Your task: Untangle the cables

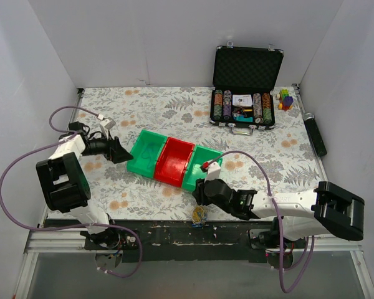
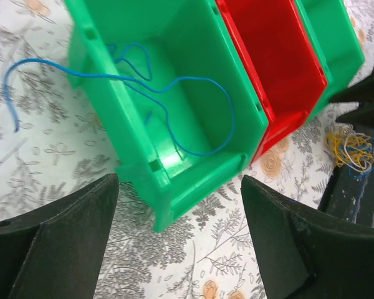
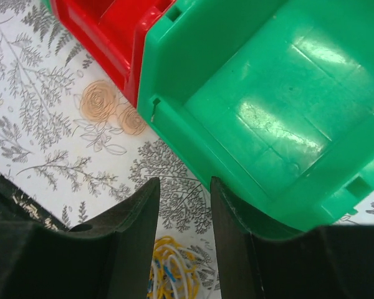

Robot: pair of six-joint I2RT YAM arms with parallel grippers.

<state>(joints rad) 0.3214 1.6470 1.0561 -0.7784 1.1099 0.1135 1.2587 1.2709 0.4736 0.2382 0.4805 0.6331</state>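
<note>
The left pincer (image 2: 179, 187) stands wide open with nothing between its fingers; straight ahead of it, just past the fingertips, sits a green bin (image 2: 131, 149); inside that bin lies a loose blue cable (image 2: 232, 118), one end trailing over the bin's wall onto the counter (image 2: 50, 156), ahead and to the left in the pincer's own view; a red bin (image 2: 268, 56) touches the green one on the right of that view. The right pincer (image 3: 184, 187) is partly open, with a narrow gap between its fingers, and grips nothing that shows; the knot of yellow, white and blue cables (image 3: 174, 268) lies on the counter under that gap, back from the fingertips toward the wrist; ahead and to the right of its tips stands the other green bin (image 3: 268, 124), beside the red one.
</note>
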